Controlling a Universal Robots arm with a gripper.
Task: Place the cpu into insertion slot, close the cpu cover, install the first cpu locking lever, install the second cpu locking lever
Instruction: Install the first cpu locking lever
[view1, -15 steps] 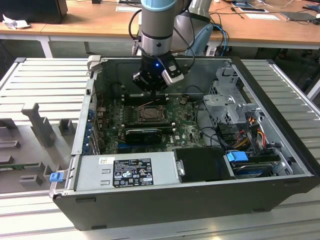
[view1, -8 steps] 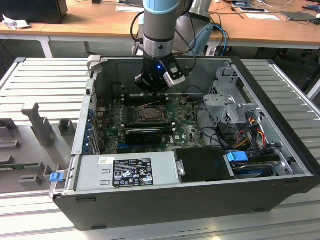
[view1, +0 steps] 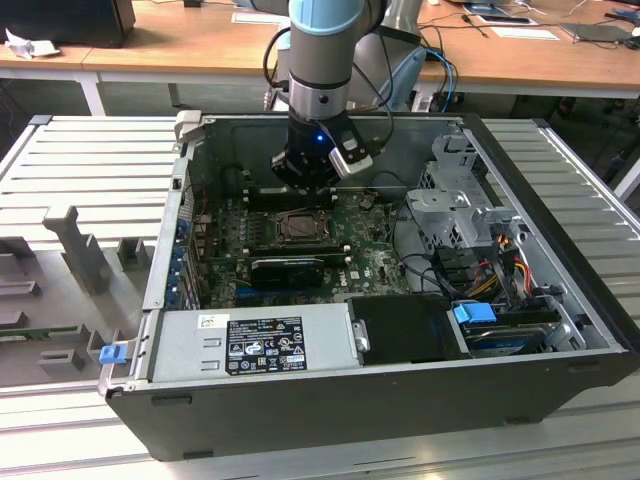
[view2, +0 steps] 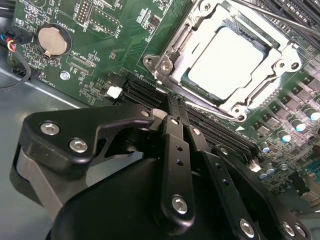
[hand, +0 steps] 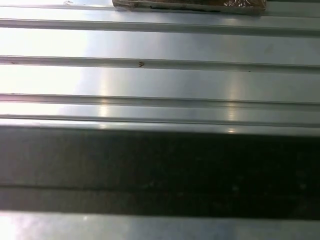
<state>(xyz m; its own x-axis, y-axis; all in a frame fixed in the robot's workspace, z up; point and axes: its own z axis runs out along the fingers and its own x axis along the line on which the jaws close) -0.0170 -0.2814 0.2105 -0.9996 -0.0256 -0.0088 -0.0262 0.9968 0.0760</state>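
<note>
**Cpu seated under its cover**

The cpu (view2: 232, 62) lies in the insertion slot (view1: 300, 228), with the cpu cover (view2: 286, 56) laid over its edges. Whether the levers (view2: 280, 16) are latched cannot be told. The pincer (view2: 172, 112), drawn together and empty, is held at the slot's 12 o'clock beside long black slots (view2: 145, 92), with open room overhead.

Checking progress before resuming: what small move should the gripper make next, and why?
Probably ease the gripper forward toward the insertion slot: the cpu already lies in it with the cpu cover down around it, and the shut fingers hang just short of the cover.
</note>
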